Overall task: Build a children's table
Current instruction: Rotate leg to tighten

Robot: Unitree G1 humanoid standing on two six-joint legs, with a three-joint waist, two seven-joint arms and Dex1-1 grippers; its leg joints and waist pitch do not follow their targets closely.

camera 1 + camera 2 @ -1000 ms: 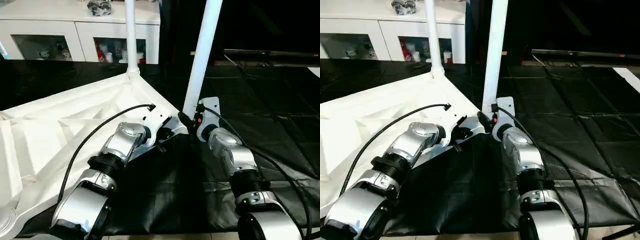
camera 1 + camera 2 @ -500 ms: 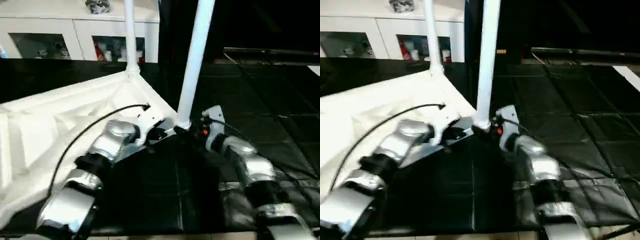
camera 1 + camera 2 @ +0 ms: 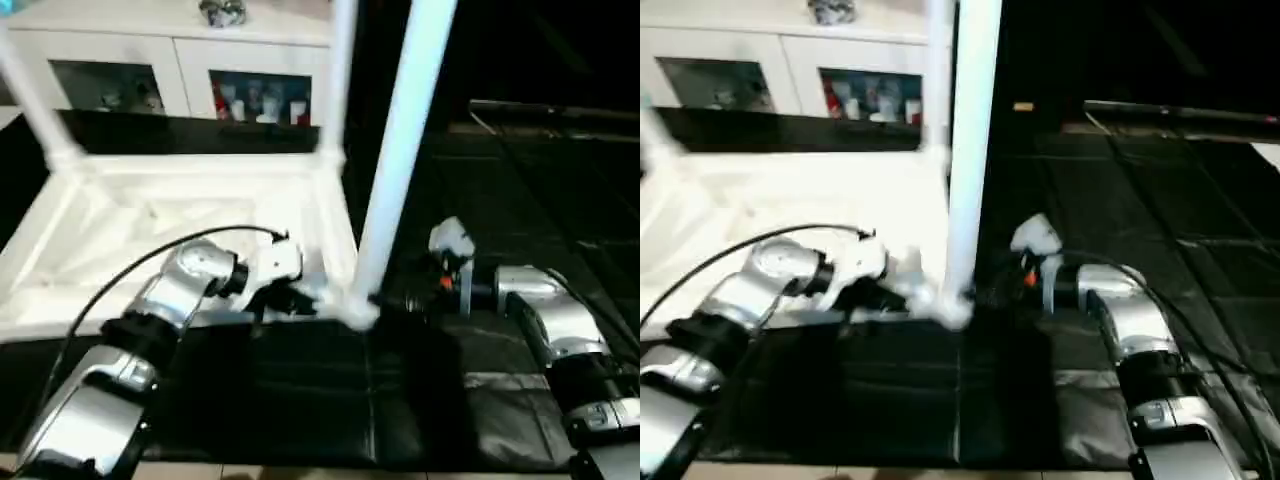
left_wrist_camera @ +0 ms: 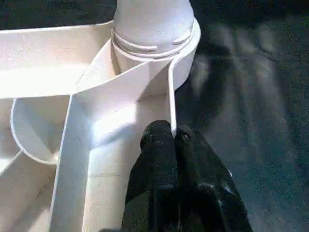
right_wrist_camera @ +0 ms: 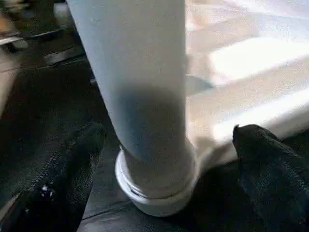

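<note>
The left gripper (image 4: 173,137) is pinched tight on the thin edge wall of the upturned table top (image 3: 150,215), just beside the corner socket (image 4: 154,58). The right gripper (image 5: 164,140) stands wide, its fingers (image 5: 77,159) either side of the table leg (image 5: 140,82) seated upright in that socket, not touching it.

The children's table (image 3: 180,210) is all white plastic and lies upside down on the black mat (image 3: 300,390), its ribbed underside facing up. 3 tapered round legs (image 3: 400,150) stand upright in rounded corner sockets, the nearest one at the mat-side corner.
</note>
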